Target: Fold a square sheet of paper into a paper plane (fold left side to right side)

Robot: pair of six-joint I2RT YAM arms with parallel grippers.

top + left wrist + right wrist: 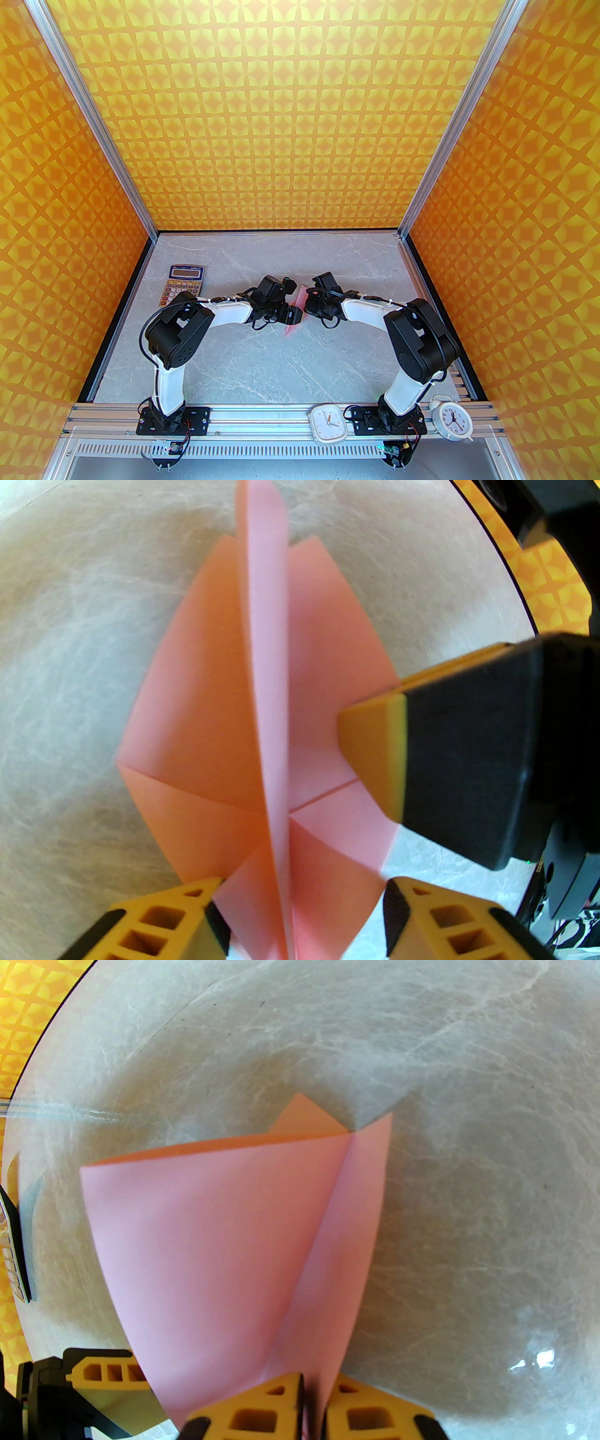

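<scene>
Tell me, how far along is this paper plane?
Done: the pink sheet already carries diagonal creases and folded corners. In hand: the right pincer is shut on it, holding a flap up; the left pincer stands open astride it. Left: no slim dart yet.

The middle is pretty jammed: the left gripper [304, 902] and right gripper [313, 1400] are packed nose to nose around the raised pink paper [206, 705]. The far-left corner is blocked by the calculator [186, 282]. Free passage is offered by bare table [281, 370] nearer in and at far right.
</scene>
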